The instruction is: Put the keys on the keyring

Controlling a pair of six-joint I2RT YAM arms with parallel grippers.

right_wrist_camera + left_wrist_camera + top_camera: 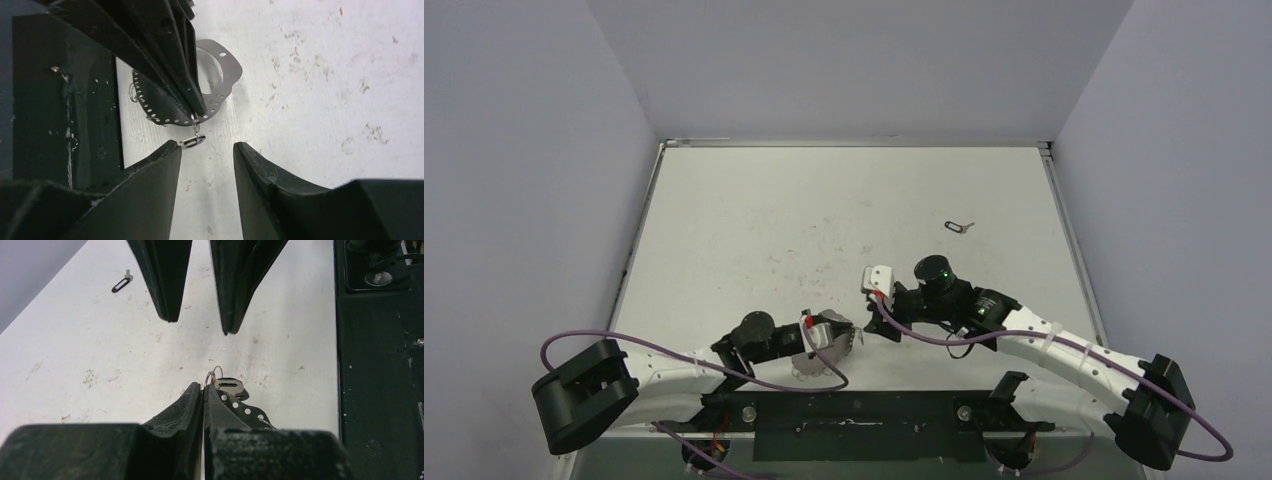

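Note:
My left gripper is shut on a small wire ring at the edge of the keyring, a flat silvery oval band pierced with small holes. A tiny silver key dangles from that ring. My right gripper is open and faces the left one, with nothing between its fingers. The dangling key hangs just off its left fingertip. The keys, a small silver key on a black oblong loop, lie alone on the table at the far right, apart from both grippers. They also show in the left wrist view, as keys.
A black mounting bar runs along the near table edge, right beside the keyring. Grey walls close in the white table on the left, back and right.

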